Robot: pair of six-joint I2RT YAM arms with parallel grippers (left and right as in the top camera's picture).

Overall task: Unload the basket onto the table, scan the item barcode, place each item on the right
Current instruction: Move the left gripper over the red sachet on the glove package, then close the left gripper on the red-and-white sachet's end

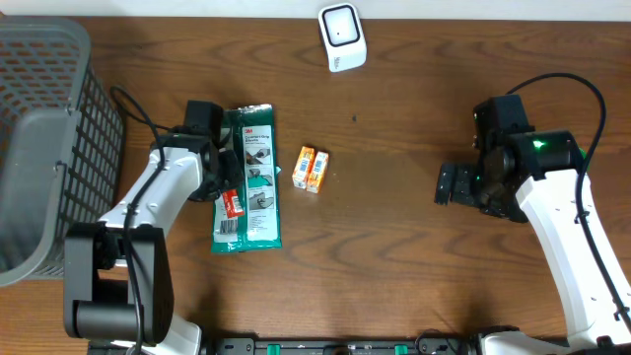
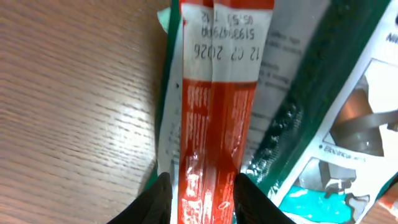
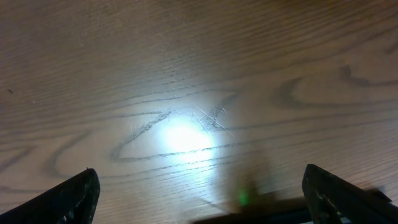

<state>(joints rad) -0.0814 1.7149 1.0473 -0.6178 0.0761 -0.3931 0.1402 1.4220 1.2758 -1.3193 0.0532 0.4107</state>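
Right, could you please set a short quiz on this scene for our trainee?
1. True or false: the right claw is shut.
2. What does the left claw straddle? A red packet, B scanner, C basket.
3. Name what the red packet lies on.
Key: 1 false, it is open; 2 A; 3 the green packet.

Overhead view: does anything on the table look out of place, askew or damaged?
Only one thing stands out: the red packet lies on top of the green package, overlapping it, instead of on bare wood. The left tool straddles the packet. Nothing looks spilled or torn.
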